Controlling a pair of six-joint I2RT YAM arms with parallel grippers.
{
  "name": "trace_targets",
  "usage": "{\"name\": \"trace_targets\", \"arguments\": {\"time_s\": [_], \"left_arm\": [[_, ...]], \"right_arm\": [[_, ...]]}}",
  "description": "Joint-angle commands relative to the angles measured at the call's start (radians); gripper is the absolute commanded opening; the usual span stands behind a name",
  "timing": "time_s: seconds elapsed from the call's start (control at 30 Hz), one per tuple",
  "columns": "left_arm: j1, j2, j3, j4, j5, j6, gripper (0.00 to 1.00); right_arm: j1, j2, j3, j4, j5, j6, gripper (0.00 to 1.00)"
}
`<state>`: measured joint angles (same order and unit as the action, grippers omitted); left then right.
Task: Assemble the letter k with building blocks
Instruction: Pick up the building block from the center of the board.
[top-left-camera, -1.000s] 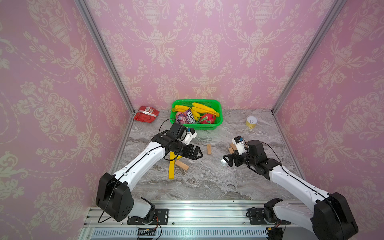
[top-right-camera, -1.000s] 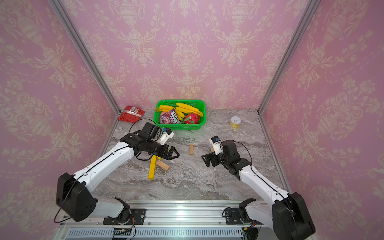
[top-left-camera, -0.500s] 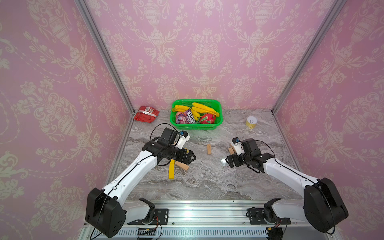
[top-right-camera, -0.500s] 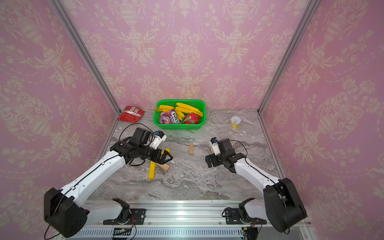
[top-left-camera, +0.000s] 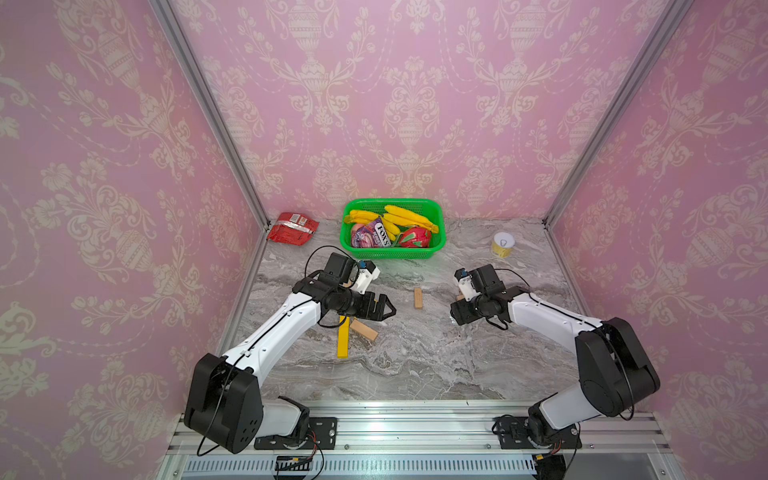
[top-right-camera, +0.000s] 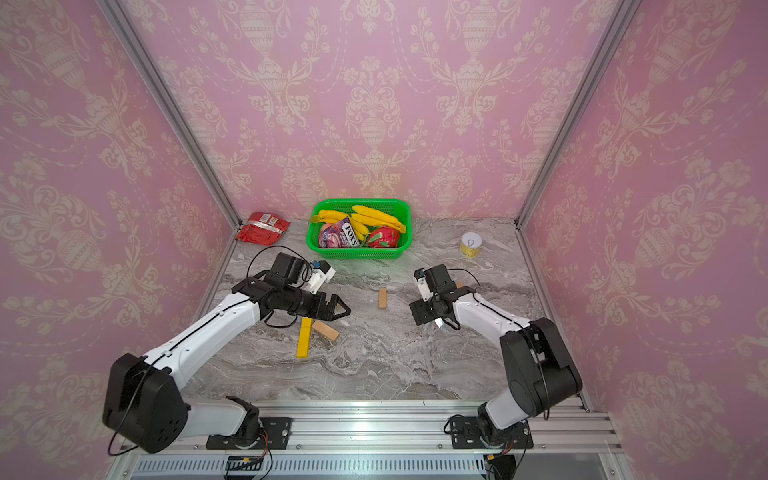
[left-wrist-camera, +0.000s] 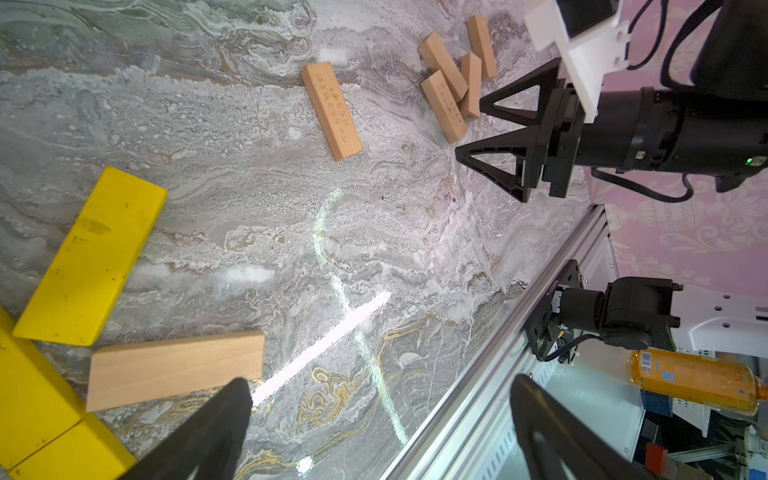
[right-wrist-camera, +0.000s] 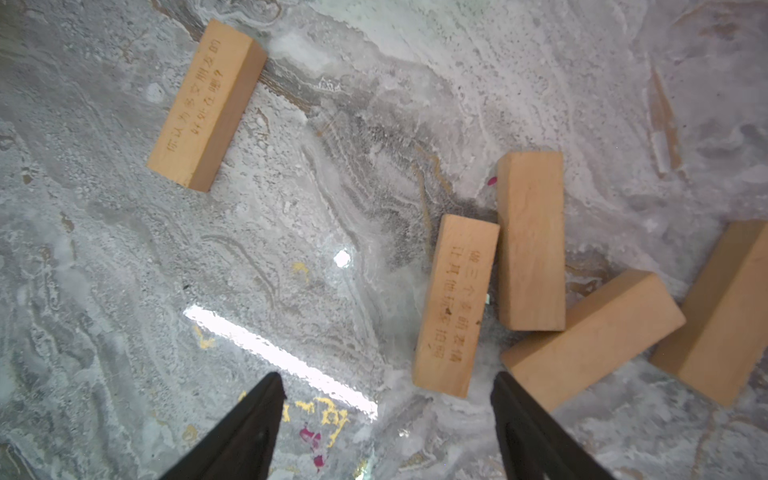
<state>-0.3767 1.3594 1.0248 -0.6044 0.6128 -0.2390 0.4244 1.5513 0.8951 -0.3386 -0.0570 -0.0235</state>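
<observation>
- Jaws of the left gripper (top-left-camera: 389, 309) stand fully apart and grasp nothing. You will see it hanging over the partial letter k (top-left-camera: 342, 340) on the left part of the marble table (top-left-camera: 415, 365).
- Read the figure in the left wrist view: two yellow stem blocks (left-wrist-camera: 29, 382) lie end to end, a third yellow block (left-wrist-camera: 91, 257) slants off them, and a slanted wood block (left-wrist-camera: 174, 365) meets them at one corner.
- Check the right gripper (left-wrist-camera: 469, 126): it is spread low over the table, with nothing between its fingers.
- Find the cluster of four wood blocks (right-wrist-camera: 530, 241) just beside the right gripper. The nearest block end lies close to it, but you cannot tell whether they touch.
- Locate the lone wood block (top-left-camera: 418, 298) between the two grippers, apart from both groups.
- Note the green basket (top-left-camera: 390, 252), red packet (top-left-camera: 292, 227) and yellow can (top-left-camera: 503, 244) along the rear wall, well apart from the blocks.
</observation>
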Motion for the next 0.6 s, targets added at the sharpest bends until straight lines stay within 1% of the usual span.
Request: {"name": "trace_targets", "arguments": {"time_s": [0.0, 0.1, 0.2, 0.27, 0.37, 0.5, 0.57], "left_arm": [[0.020, -0.001, -0.022, 0.059, 0.058, -0.057, 0.99], [0.038, -0.008, -0.043, 0.115, 0.059, -0.090, 0.99], [0.057, -0.007, -0.050, 0.141, 0.048, -0.099, 0.99], [0.068, -0.006, -0.057, 0.163, 0.064, -0.108, 0.99], [0.071, -0.009, -0.054, 0.157, 0.065, -0.092, 0.99], [0.071, -0.015, -0.052, 0.145, 0.051, -0.076, 0.99], [0.071, -0.006, -0.044, 0.134, 0.046, -0.070, 0.99]], "right_arm": [[0.005, 0.027, 0.042, -0.050, 0.042, -0.017, 0.80], [0.005, 0.036, 0.045, -0.050, 0.051, -0.017, 0.79], [0.004, 0.052, 0.048, -0.052, 0.060, -0.015, 0.78], [0.004, 0.061, 0.050, -0.052, 0.058, -0.018, 0.78], [0.004, 0.074, 0.053, -0.056, 0.051, -0.017, 0.76], [0.004, 0.088, 0.055, -0.051, 0.051, -0.019, 0.75], [0.005, 0.104, 0.062, -0.052, 0.047, -0.022, 0.73]]}}
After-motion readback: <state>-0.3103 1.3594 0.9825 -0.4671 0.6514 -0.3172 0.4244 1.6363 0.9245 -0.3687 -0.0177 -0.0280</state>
